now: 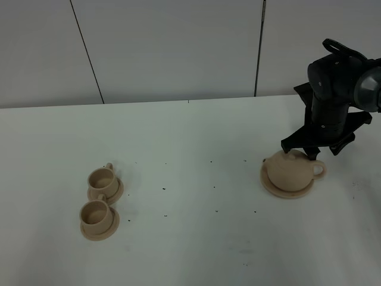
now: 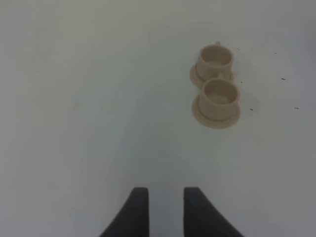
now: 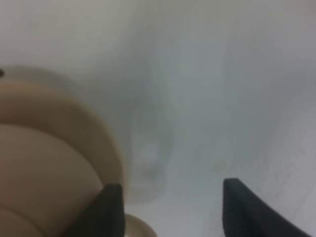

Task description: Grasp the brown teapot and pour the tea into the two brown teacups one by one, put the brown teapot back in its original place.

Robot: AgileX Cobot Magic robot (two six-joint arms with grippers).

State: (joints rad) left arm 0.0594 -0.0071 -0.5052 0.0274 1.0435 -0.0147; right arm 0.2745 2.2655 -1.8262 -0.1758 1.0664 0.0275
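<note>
Right gripper (image 1: 311,154) hangs over the brown teapot (image 1: 289,171) on its disc (image 1: 280,192), jaws spread wide at the handle — looks like it's lining up the grab. Left gripper (image 2: 165,210) is slightly parted, empty — teacups (image 1: 95,215) sit far left.

Bare table (image 1: 196,155) lies open between teapot (image 1: 290,171) and teacups (image 1: 102,196) (huddled together); right hand (image 1: 311,152) overhangs the pot.

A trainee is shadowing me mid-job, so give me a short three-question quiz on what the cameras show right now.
1. True or false: the squat tan clay teapot sits on the flat round tan clay disc.
2. The right gripper is: A shut on the lid; B open, close to the teapot; C far from the teapot.
3. How many small tan clay teacups stand on saucers?
Key: 1 true; 2 B; 3 two.
</note>
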